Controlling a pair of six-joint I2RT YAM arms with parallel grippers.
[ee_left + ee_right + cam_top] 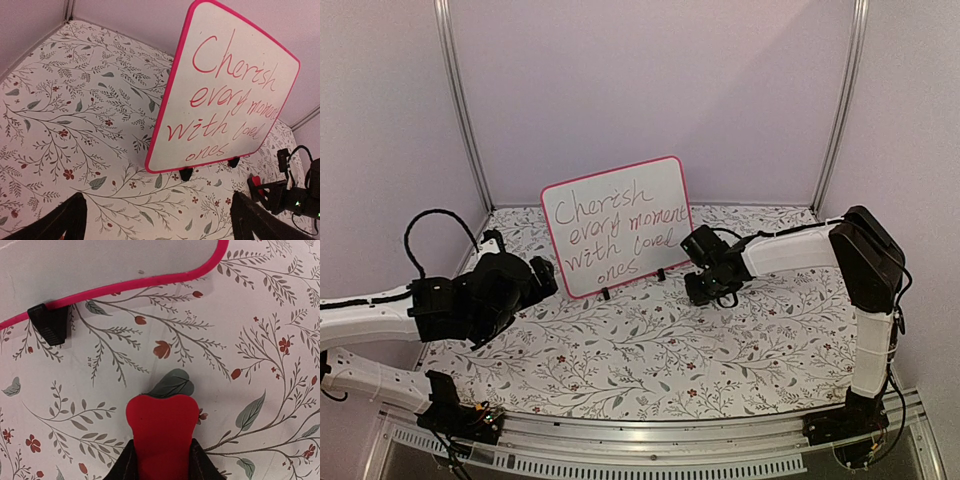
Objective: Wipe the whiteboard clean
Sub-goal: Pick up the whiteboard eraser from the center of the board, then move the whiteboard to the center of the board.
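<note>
The whiteboard (616, 225) is stood upright at the back middle of the desk (650, 350), tilted slightly backward and carried on small black ribbed feet (50, 322). It is a flat white rectangle with rounded corners, edged by a thin pink-red frame, and its smooth face is covered with loose red handwriting: "Cherish every moment with loved ones". The desk is covered by a matte pale sheet printed with thin grey-green branches, leaves and small red flowers. Plain lilac walls joined by metal corner strips are seen behind.

The left tool (160, 225) is held well above the desk at the left of the board and pointed toward it. Its two dark fingers (55, 222) are spread wide, and nothing is held between them.

The right tool (162, 465) is placed near the board's lower right corner, close above the desk. Its fingers are pressed against the two sides of a red eraser (161, 430), a smooth matte block with rounded edges and a shallow dip in its far end. The eraser is kept apart from the board, with a strip of patterned desk visible between the two. Whether the eraser touches the desk cannot be told.
</note>
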